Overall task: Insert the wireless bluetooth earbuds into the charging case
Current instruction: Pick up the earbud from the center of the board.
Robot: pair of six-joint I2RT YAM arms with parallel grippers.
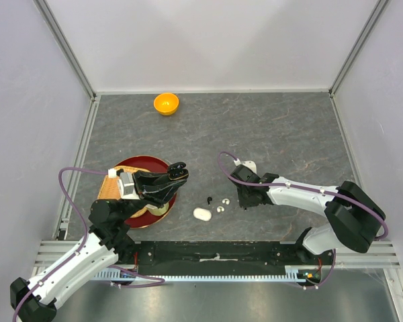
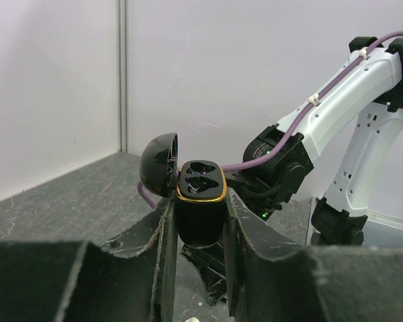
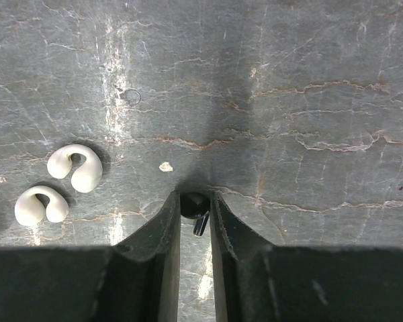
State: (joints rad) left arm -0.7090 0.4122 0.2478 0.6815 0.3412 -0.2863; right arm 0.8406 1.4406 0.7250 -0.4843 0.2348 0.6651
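Observation:
My left gripper (image 1: 171,180) is shut on the black charging case (image 2: 201,182). It holds the case upright above the table, lid (image 2: 158,164) swung open, and both sockets look empty. The case also shows in the top view (image 1: 177,172). My right gripper (image 3: 195,198) is shut on a black earbud (image 3: 195,206), stem towards the camera, right at the table surface. In the top view this gripper (image 1: 245,199) sits right of the loose buds. A second black earbud (image 1: 209,200) lies on the table. Two white earbuds (image 3: 76,166) (image 3: 40,204) lie left of my right gripper.
A white oval case (image 1: 201,214) lies on the table near the loose buds. A red dish (image 1: 144,163) sits under my left arm, with a tan block (image 1: 109,186) at its left. An orange bowl (image 1: 166,103) stands at the back. White walls enclose the table.

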